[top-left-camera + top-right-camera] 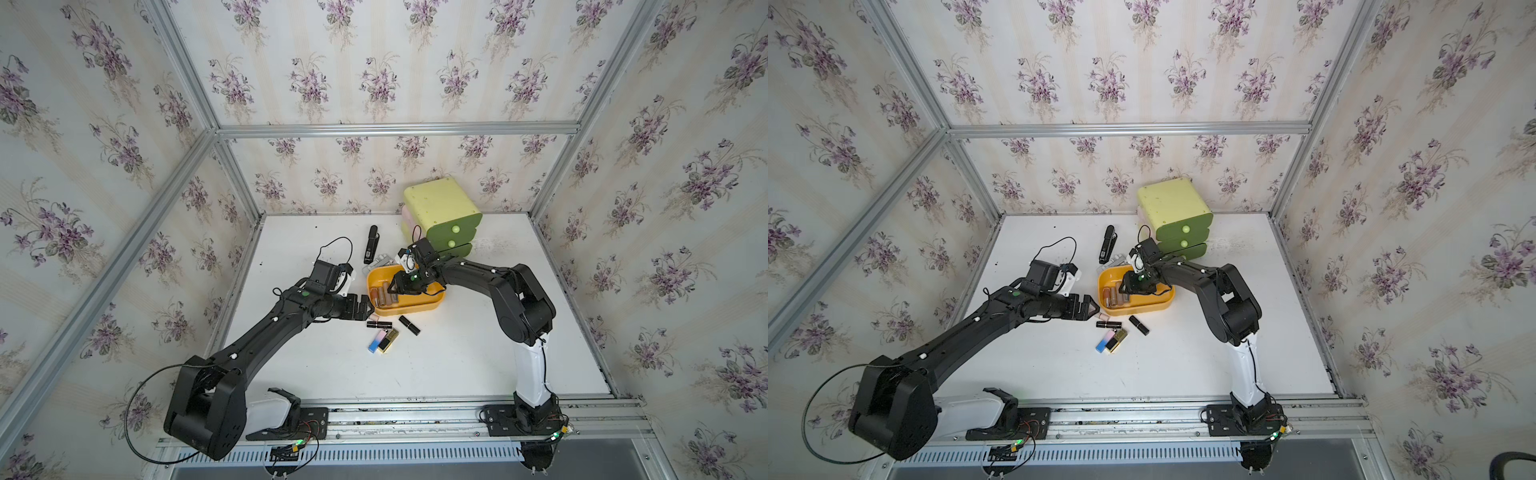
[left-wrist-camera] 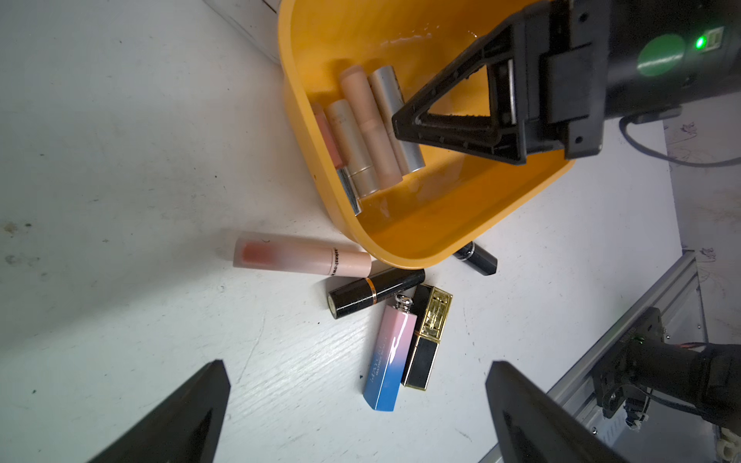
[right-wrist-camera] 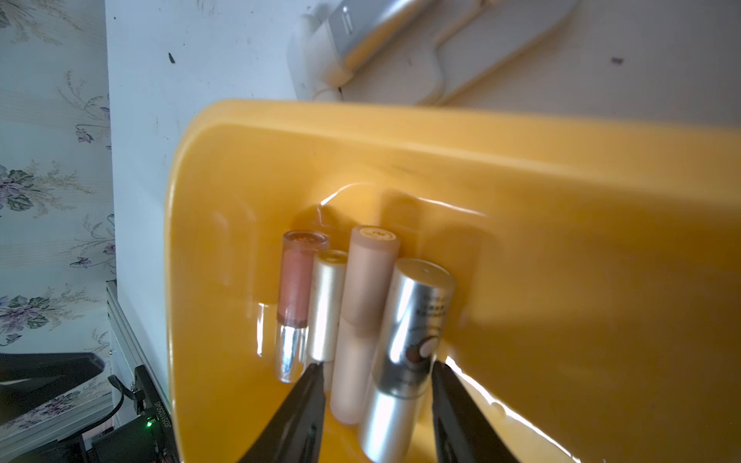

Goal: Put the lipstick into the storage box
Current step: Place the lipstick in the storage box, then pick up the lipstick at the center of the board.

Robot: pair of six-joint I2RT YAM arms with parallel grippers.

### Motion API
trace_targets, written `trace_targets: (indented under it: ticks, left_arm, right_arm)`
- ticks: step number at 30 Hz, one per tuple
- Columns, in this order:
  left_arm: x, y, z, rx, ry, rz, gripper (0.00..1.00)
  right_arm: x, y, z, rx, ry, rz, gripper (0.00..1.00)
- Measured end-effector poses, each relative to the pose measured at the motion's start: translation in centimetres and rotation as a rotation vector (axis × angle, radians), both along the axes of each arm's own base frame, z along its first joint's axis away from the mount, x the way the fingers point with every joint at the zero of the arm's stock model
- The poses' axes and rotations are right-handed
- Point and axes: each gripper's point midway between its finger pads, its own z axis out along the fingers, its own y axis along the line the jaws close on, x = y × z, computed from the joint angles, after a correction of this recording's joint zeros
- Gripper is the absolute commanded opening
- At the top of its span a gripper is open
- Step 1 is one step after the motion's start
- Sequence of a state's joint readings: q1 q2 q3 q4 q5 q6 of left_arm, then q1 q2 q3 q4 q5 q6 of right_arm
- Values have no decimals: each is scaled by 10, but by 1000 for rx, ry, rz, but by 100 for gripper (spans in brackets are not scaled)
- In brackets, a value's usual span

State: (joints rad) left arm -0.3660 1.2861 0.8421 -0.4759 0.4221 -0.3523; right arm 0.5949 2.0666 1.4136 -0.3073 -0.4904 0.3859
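While the right tool (image 3: pixel 377 366) stands half parted astride, not clamping, the silver metal lipstick tube (image 3: pixel 417 316) lying inside the shallow orange-yellow plastic storage box (image 2: pixel 441 218), the left tool (image 1: pixel 361 308), wide open and empty, is nearer the pale pink lipstick tube (image 2: pixel 296 255): on the table (image 2: pixel 120 160) just ahead, long axis across its approach.

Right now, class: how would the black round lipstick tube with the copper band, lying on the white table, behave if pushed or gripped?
The black round lipstick tube lies on its side, so a sideways push would probably roll it. Its glossy shell looks slippery, so it might slip in a pinch. It looks rigid and small, likely light.
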Motion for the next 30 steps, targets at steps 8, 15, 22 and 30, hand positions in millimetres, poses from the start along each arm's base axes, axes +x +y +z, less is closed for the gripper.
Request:
trace_targets:
  ticks: [8,15,22,30]
  left_arm:
    - [-13,-4,19,-71,-18,7,100]
    - [-46,-19,32,-111,-18,-70,100]
    - [-76,-24,18,-108,34,-91,100]
    - [-83,-30,2,-51,69,-99,100]
  right_arm:
    - [-2,-1,75,67,-134,-4,53]
    - [-39,-27,111,73,-199,-14,57]
    - [-80,-56,93,-15,-179,-11,62]
    - [-104,-76,55,-161,-152,12,62]
